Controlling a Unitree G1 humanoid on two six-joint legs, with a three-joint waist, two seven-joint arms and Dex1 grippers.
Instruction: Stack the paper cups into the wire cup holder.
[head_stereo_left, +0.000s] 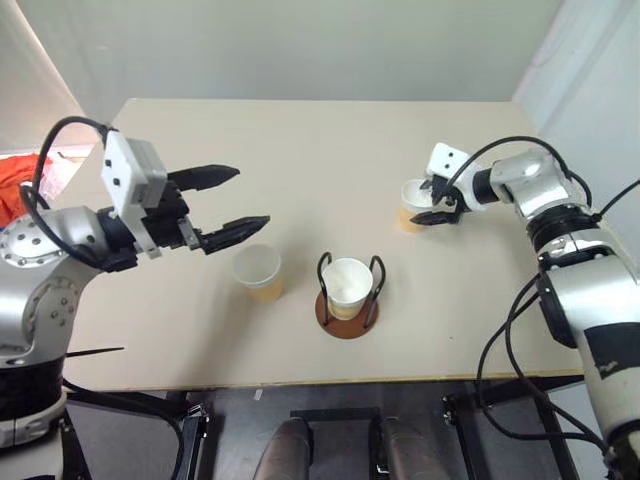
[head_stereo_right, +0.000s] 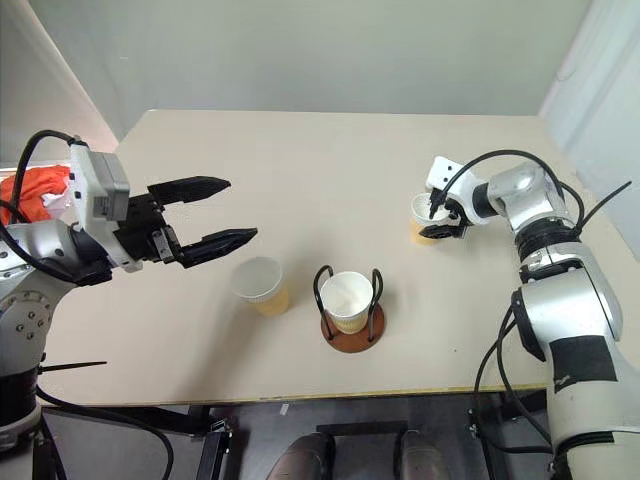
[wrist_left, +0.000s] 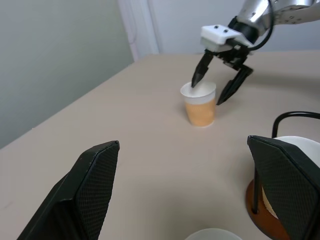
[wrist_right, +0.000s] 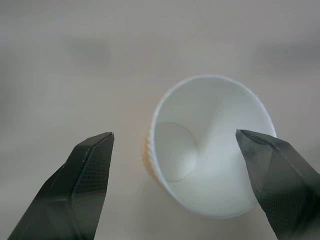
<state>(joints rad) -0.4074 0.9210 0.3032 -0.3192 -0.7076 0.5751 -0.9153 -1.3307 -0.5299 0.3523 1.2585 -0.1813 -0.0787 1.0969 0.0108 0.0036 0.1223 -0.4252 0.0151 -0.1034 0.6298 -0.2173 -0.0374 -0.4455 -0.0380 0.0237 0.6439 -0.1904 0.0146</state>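
Observation:
One paper cup (head_stereo_left: 347, 285) stands inside the wire cup holder (head_stereo_left: 346, 322) near the table's front edge. A second paper cup (head_stereo_left: 258, 272) stands upright just left of the holder. A third paper cup (head_stereo_left: 411, 206) stands to the right, farther back. My right gripper (head_stereo_left: 428, 203) is open and tilted down over that cup (wrist_right: 210, 150). Its fingers straddle the cup's rim, one tip at the mouth and the other outside the wall, as the left wrist view shows. My left gripper (head_stereo_left: 252, 196) hovers open and level above the table, up and left of the second cup, holding nothing.
The beige table (head_stereo_left: 300, 140) reaches back to a pale wall. An orange cloth (head_stereo_left: 15, 185) lies beyond the table's left edge. The front edge runs close below the holder.

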